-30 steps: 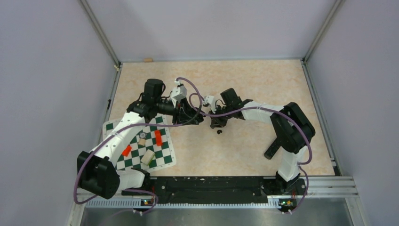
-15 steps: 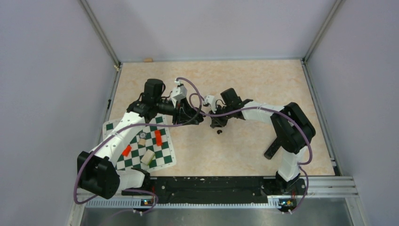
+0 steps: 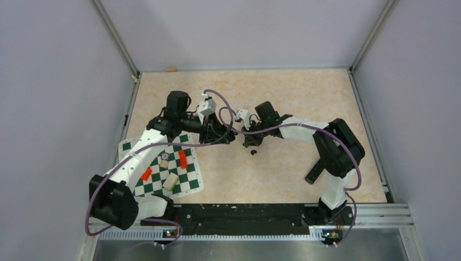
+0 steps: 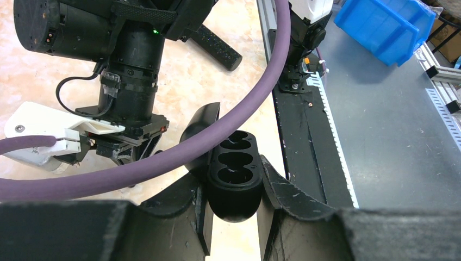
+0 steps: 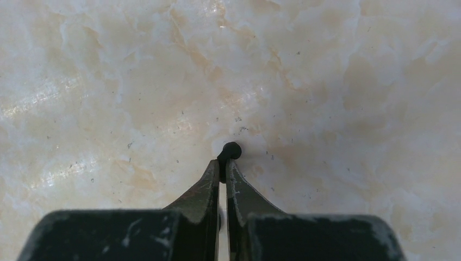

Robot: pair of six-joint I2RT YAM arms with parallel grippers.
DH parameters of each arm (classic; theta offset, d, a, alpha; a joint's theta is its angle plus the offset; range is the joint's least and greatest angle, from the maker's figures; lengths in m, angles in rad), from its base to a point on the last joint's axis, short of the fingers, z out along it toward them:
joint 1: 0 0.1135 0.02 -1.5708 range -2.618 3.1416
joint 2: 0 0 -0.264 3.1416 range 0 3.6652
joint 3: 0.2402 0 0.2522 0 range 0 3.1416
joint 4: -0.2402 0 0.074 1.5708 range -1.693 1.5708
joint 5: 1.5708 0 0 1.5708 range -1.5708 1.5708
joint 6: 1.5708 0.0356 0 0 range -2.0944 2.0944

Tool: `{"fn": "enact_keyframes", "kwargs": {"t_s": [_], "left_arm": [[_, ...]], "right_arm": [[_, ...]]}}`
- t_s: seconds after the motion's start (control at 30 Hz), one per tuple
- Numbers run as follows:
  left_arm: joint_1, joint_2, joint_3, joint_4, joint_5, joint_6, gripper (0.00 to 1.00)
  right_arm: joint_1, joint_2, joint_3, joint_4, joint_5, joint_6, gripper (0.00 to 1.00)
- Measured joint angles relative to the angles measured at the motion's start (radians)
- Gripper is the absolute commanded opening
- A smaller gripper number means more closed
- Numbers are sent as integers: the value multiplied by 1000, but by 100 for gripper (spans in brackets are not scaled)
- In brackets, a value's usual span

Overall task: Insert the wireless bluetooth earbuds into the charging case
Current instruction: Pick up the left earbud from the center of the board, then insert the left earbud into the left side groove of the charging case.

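Observation:
The charging case [image 4: 235, 174] looks black here. It is held level between my left gripper's [image 4: 234, 187] fingers, lid [image 4: 200, 122] swung open to the left. Two of its wells show and look empty. In the top view the left gripper [image 3: 230, 136] is at mid-table, facing my right gripper [image 3: 250, 142]. My right gripper [image 5: 223, 163] points down at the table and is shut and empty, with one tiny dark earbud [image 5: 230, 150] lying on the table at its fingertips.
A green-and-white chequered mat [image 3: 187, 182] lies front left with two red pieces [image 3: 182, 159], a pale block [image 3: 171, 181] and a small disc. A small tan object [image 3: 171, 69] sits at the back edge. A purple cable [image 4: 179, 152] crosses above the case.

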Motion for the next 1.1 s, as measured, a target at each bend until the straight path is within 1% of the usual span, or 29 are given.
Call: {"fn": "enact_keyframes", "kwargs": {"t_s": [0.27, 0.4, 0.57, 0.77, 0.9, 1.03, 1.1], "left_arm": [[0, 0, 0, 0, 0, -3, 0], [0, 0, 0, 0, 0, -3, 0], [0, 0, 0, 0, 1, -6, 0], [0, 1, 0, 10, 0, -24, 0], [0, 16, -7, 87, -9, -102, 0], [-2, 64, -11, 150, -53, -193, 0], [-5, 98, -11, 167, -84, -234, 0]], "right_arm": [[0, -7, 0, 2, 26, -1, 0], [-3, -50, 0, -16, 21, -2, 0], [-42, -180, 0, -16, -32, 3, 0], [-180, -333, -1, -2, -129, 36, 0], [-246, -454, -27, 37, -204, 67, 0], [-261, -589, -61, 98, -283, 127, 0], [-263, -638, -72, 155, -326, 179, 0]]}}
